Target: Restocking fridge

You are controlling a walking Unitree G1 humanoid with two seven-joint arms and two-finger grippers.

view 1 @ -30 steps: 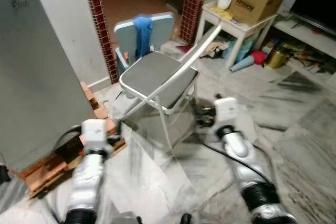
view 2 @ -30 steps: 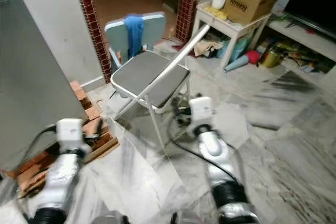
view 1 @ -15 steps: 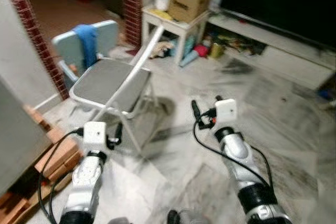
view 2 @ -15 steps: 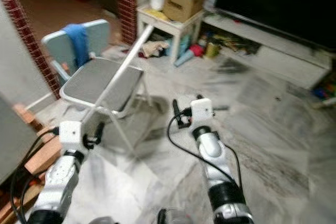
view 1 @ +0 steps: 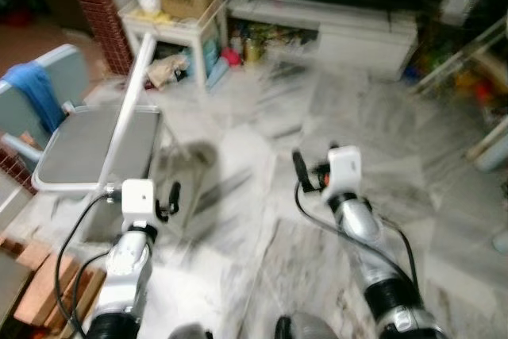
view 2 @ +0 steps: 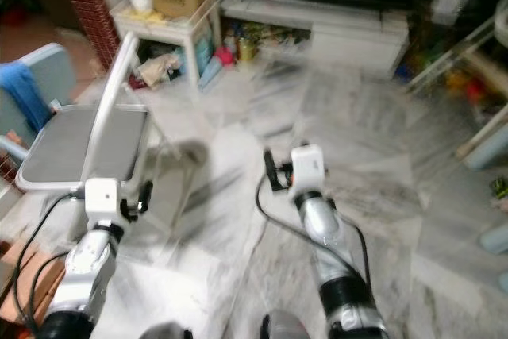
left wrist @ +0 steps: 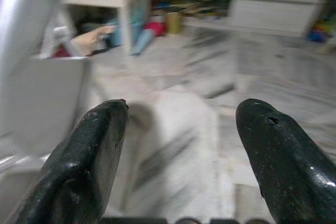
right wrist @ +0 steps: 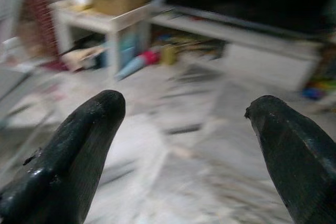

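No fridge or stock in my view, but blurred marble floor [view 1: 238, 156] and furniture. Both the left gripper [left wrist: 178, 145] and the right gripper [right wrist: 184, 145] are spread and empty. Folding chair [view 1: 87, 148] sits at ten o'clock; I'd pan slowly, arms tucked.

Both silver arms held forward, low — left gripper [left wrist: 178, 129] fingers spread wide, nothing between; right gripper [right wrist: 184, 129] likewise spread, empty.

Folding chair [view 1: 95, 144] blocks the left; marble floor [view 1: 333, 117] ahead lies open.
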